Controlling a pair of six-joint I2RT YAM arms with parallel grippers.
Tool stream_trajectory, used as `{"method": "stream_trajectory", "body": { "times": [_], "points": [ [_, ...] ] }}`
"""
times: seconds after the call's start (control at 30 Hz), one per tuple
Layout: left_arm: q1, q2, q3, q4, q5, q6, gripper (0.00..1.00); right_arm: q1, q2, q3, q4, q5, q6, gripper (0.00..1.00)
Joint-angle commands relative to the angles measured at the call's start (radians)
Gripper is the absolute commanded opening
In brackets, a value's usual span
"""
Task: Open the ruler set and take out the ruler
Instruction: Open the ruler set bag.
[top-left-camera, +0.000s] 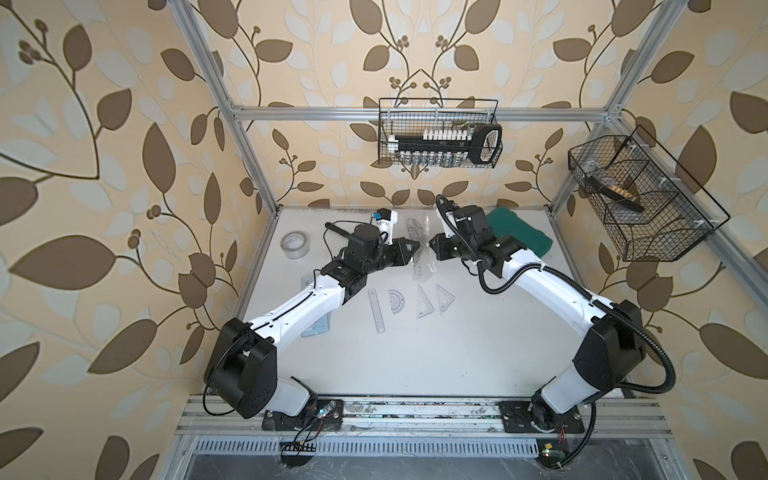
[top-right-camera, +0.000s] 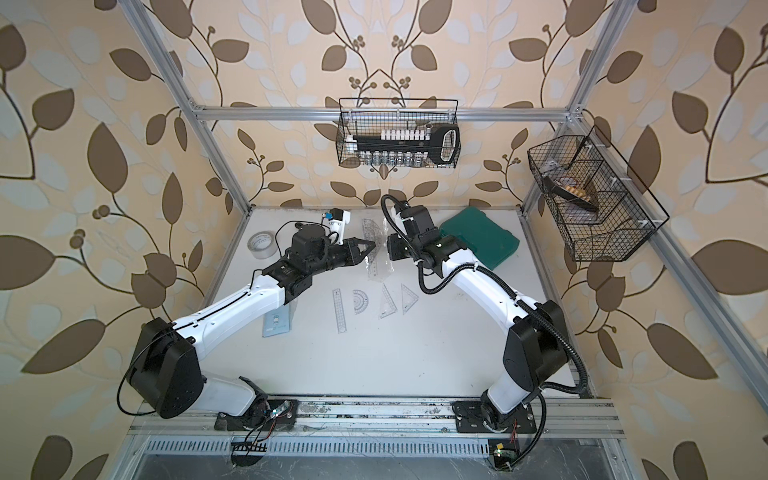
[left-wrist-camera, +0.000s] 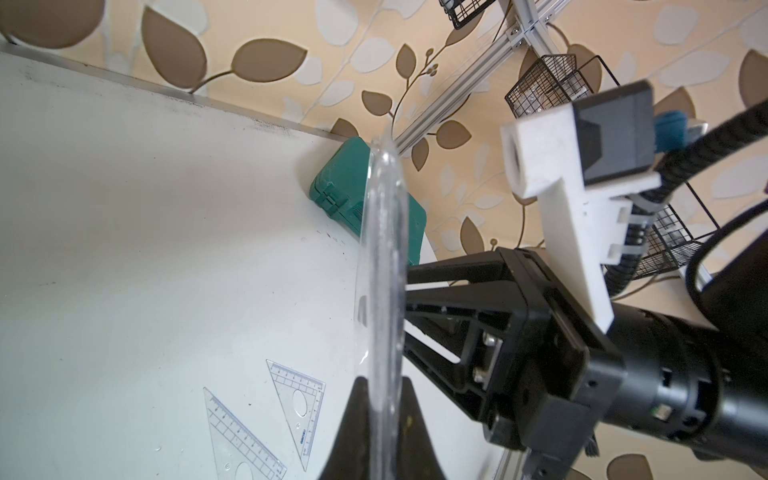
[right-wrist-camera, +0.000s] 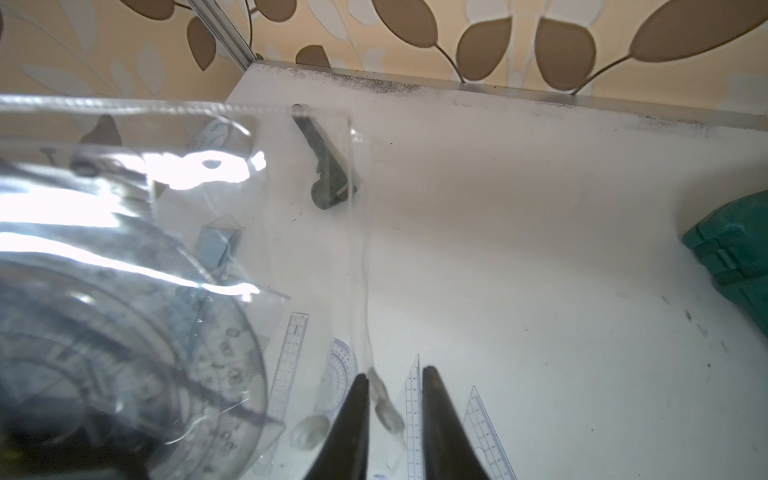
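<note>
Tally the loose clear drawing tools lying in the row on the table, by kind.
Straight ruler: 1
Protractor: 1
Set squares: 2
Total: 4

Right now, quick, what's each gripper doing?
Left gripper: shut on the clear ruler-set pouch.
Right gripper: open, jaws narrowly apart around the pouch's edge.

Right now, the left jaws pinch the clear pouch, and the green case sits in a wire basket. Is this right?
No: the green case lies on the table, as both top views show. The left jaws do pinch the clear pouch.
</note>
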Motion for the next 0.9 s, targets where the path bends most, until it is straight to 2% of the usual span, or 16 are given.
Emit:
{"method": "stream_trajectory", "body": {
  "times": [0.0, 0.1, 0.17, 0.77, 0.8, 0.87],
  "points": [
    [0.006, -0.048, 0.0, 0.061, 0.018, -0.006, 0.0, 0.0, 0.001, 0.037, -0.001, -0.017, -0.015, 0.13],
    [0.007, -0.048, -0.001, 0.055, 0.012, -0.001, 0.0, -0.003, -0.005, 0.036, 0.003, -0.044, -0.022, 0.03],
    [0.006, -0.048, 0.002, 0.046, 0.006, 0.005, 0.0, -0.005, -0.013, 0.03, 0.009, -0.061, -0.025, 0.0],
    [0.015, -0.03, 0.01, 0.032, -0.001, 0.005, 0.0, -0.125, -0.133, -0.076, 0.05, -0.294, -0.004, 0.0],
    [0.016, -0.027, 0.01, 0.031, -0.004, -0.001, 0.02, -0.128, -0.135, -0.078, 0.049, -0.303, -0.004, 0.0],
    [0.016, -0.018, 0.012, 0.033, -0.004, -0.007, 0.28, -0.134, -0.141, -0.08, 0.044, -0.324, -0.003, 0.0]
  ]
}}
